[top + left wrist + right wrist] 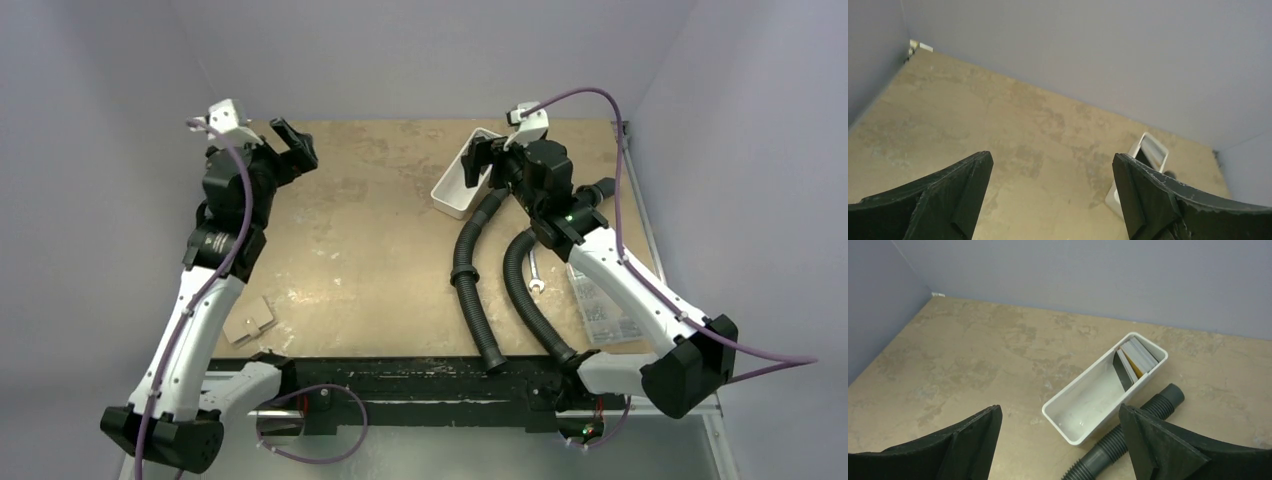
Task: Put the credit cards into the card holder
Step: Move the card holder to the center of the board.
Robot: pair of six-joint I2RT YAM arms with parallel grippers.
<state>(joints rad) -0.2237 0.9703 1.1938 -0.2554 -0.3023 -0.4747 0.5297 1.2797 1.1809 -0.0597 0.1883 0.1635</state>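
The credit cards [1135, 357] stand on edge at the far end of a white tray [1093, 400]: a black one [1122, 374], an orange-tan one [1131, 361] and a pale blue one [1143, 351]. The tan card holder [248, 320] lies shut near the table's front left, beside the left arm. My left gripper [295, 148] is open and empty, raised over the back left of the table; it also shows in the left wrist view [1053, 195]. My right gripper [480, 163] is open and empty above the tray's near end; it also shows in the right wrist view [1060, 440].
The white tray [450, 195] lies at the back centre and also shows in the left wrist view [1154, 150]. Two black corrugated hoses [468, 270] [525, 295] run toward the front edge, one from beside the tray and the other from farther right, under the right arm. A wrench [535, 275] and a clear compartment box [600, 300] lie at the right.
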